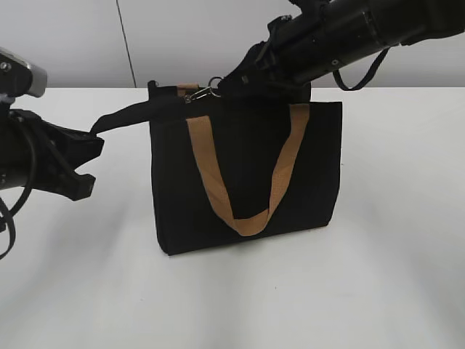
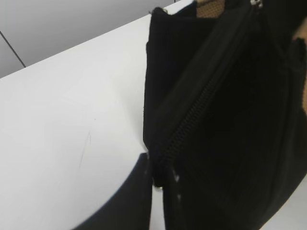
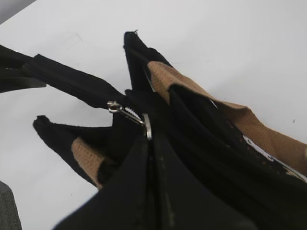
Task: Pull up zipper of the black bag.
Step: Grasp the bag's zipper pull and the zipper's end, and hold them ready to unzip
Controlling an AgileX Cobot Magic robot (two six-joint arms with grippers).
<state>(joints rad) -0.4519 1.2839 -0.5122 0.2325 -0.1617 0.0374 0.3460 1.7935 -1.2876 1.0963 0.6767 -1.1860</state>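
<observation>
One black fabric bag (image 1: 247,174), ring-tabbed metal zipper (image 3: 128,114)

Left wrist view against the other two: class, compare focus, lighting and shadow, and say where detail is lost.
Left wrist view: soft throughout, the black bag an underexposed mass, only the zip teeth readable. Right wrist view: the zipper fairly sharp, the right gripper close and blurred. Exterior view: even lighting, a faint soft shadow on the table, the bag's fabric nearly textureless.
</observation>
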